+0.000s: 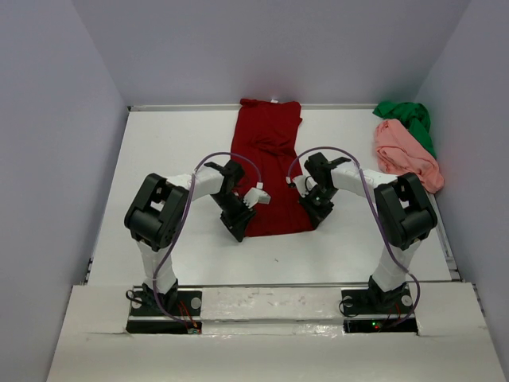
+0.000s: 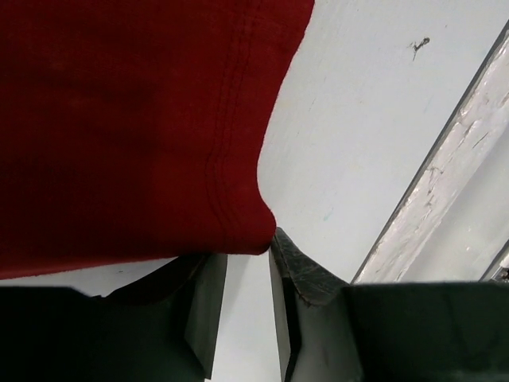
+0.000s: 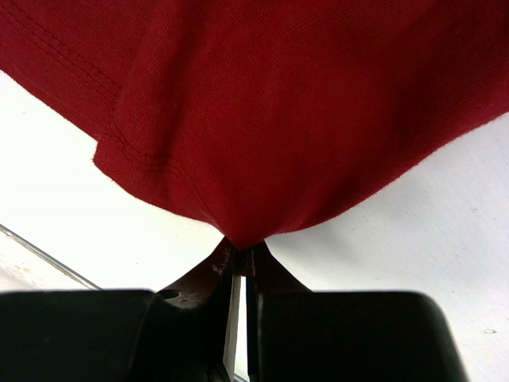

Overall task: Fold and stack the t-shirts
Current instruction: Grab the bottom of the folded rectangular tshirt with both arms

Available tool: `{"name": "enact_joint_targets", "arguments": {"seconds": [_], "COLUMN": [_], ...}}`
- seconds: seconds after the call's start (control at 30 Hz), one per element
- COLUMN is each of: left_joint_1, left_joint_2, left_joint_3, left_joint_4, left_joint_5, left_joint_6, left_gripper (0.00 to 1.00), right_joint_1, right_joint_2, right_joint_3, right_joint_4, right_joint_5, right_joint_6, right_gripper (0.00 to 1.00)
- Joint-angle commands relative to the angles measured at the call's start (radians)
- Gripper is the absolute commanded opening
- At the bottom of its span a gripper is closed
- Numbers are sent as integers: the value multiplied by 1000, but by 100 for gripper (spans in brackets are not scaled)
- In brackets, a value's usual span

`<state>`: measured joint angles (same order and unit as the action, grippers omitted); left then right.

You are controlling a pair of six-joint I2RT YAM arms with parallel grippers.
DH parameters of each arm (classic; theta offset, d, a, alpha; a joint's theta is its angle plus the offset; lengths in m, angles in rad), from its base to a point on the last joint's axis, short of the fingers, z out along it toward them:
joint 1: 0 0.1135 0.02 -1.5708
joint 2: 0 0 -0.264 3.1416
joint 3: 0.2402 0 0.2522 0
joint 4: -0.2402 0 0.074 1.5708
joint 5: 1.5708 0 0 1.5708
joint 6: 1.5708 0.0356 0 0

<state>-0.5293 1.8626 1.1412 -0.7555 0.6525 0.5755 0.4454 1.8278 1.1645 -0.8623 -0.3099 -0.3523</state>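
Right gripper is closed on the near hem of the dark red t-shirt. In the right wrist view its two fingers meet with only a sliver between them, and the cloth rises out of the pinch in a small tent, with creases fanning away from it. In the overhead view this grip sits at about 5 o'clock on the shirt. Left gripper is at about 7 o'clock on the same shirt, at the other near corner. Its jaws stand partly apart with bare white table showing through the narrow gap. The stitched corner of the hem touches the fingertips from above, and it is between them, but no hold can be seen on that side. A scuffed white strip runs aslant past this gripper at about 3 o'clock in the left wrist view. From the two grippers the red shirt runs as a long, narrow band straight toward 12 o'clock, wrinkled about its middle, and its far end reaches the back wall. Well apart from it, at about 2 o'clock on the table, the salmon pink t-shirt lies crumpled. The bright green t-shirt is bunched just behind it, touching it, in the far right corner.
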Motion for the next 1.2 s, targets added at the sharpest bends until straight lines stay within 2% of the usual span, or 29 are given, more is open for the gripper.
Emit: {"name": "enact_joint_targets", "arguments": {"seconds": [0.0, 0.03, 0.23, 0.3, 0.4, 0.87, 1.17], "left_joint_1": [-8, -8, -8, -9, -9, -9, -15], "left_joint_2": [-3, -8, -32, -40, -51, -147, -187], "left_joint_3": [12, 11, 2, -4, -8, -8, 44], "left_joint_4": [-13, -5, 7, 15, 18, -91, -267], "left_joint_5": [-36, -50, -85, -97, -106, -24, 38], "left_joint_6": [0, -3, -19, -22, -26, 106, 296], "left_gripper": [39, 33, 13, 12, 0, 0, 0], "right_joint_1": [-1, -1, -1, -1, -1, -1, -1], "right_joint_2": [-9, -10, -9, -12, -13, -88, -202], "right_joint_3": [18, 17, 20, 21, 26, 49, 101], "right_joint_4": [8, 8, 5, 2, -1, -83, -243], "right_joint_5": [8, 11, 15, 17, 20, 12, -18], "right_joint_6": [-17, -17, -19, -17, -17, -40, -99], "right_gripper": [6, 6, 4, 4, 2, 0, 0]}}
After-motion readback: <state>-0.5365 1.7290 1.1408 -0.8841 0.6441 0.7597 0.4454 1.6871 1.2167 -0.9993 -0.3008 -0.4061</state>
